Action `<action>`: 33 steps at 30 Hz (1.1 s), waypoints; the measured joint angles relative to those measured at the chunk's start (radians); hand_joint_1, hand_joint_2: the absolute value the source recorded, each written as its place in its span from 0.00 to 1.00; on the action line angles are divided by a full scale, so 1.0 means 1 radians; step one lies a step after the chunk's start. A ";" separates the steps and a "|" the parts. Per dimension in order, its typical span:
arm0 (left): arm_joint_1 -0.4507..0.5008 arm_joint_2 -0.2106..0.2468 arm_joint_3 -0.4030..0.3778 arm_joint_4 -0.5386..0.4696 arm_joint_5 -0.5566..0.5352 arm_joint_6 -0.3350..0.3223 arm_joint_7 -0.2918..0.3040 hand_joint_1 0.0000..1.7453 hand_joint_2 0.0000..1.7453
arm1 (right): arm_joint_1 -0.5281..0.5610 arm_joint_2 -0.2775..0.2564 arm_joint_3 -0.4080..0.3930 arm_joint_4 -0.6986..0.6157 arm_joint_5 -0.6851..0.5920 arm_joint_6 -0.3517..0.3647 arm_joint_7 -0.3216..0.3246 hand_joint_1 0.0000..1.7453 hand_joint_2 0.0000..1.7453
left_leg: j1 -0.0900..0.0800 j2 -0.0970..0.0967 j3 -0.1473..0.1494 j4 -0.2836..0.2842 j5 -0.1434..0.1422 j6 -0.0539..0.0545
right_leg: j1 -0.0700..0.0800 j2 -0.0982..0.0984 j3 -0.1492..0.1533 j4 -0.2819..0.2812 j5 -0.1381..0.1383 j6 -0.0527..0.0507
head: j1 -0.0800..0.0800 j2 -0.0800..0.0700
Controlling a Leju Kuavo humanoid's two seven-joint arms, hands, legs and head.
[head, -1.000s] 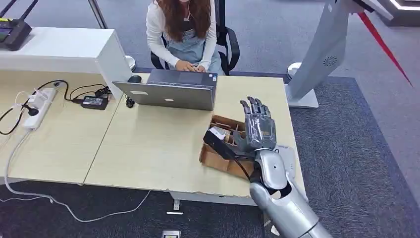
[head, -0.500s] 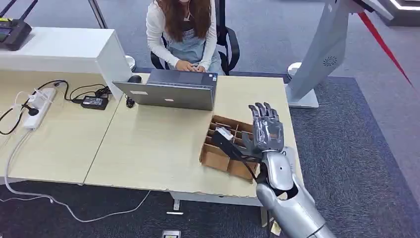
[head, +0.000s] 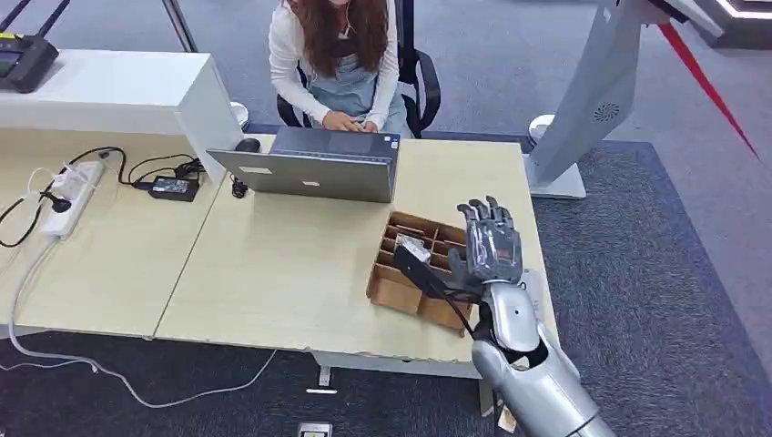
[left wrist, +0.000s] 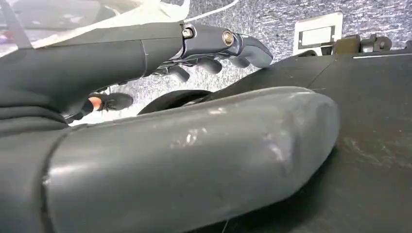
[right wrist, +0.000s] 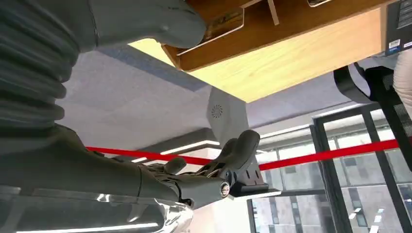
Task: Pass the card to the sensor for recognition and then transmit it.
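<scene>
My right hand (head: 490,248) hovers over the right side of a compartmented cardboard box (head: 391,293) near the table's front right corner, its fingers (right wrist: 238,150) stretched out and spread. The dark wrist camera sticks out leftward beside its thumb; no card is seen pinched there. A white-labelled card (head: 412,245) lies in a box compartment. The white sensor pad (head: 532,282) peeks out on the table beside my right wrist. My left hand (left wrist: 170,160) hangs low with loosely bent fingers (left wrist: 218,41), holding nothing.
A person (head: 337,55) sits across the table with hands resting at the edge of a grey laptop (head: 314,168). A power strip (head: 73,196) and black adapter (head: 173,188) with cables lie at the left. A white stand (head: 592,91) rises beyond the table's right edge.
My right hand has moved right and toward me, dropping lower over the box, and the dark wrist camera has travelled with it. The person and laptop have stayed put.
</scene>
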State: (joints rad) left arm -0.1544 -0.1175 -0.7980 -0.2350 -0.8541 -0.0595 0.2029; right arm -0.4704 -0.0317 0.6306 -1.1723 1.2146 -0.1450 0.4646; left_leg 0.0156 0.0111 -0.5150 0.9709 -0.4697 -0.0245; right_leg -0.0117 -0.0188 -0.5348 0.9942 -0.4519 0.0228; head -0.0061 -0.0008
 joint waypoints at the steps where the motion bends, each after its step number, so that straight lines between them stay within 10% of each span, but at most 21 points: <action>1: 0.000 0.000 0.000 0.000 0.000 0.000 0.000 0.00 0.00 | 0.000 0.000 -0.002 0.001 0.000 0.000 0.000 0.34 1.00 | 0.000 0.000 0.000 0.000 0.000 0.000 | 0.000 0.000 0.000 0.000 0.000 0.000 | 0.000 0.000; 33: -0.004 0.000 0.000 0.000 -0.011 -0.002 -0.007 0.00 0.00 | -0.015 0.060 -0.004 0.105 -0.033 -0.030 -0.058 0.31 1.00 | 0.000 0.000 0.000 0.000 0.000 0.000 | 0.000 0.000 0.000 0.000 0.000 0.000 | 0.000 0.000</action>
State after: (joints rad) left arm -0.1579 -0.1179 -0.7980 -0.2350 -0.8648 -0.0614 0.1957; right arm -0.4855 0.0279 0.6268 -1.0677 1.1818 -0.1751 0.4070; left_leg 0.0158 0.0109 -0.5152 0.9707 -0.4697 -0.0245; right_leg -0.0114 -0.0188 -0.5347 0.9942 -0.4519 0.0228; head -0.0061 -0.0008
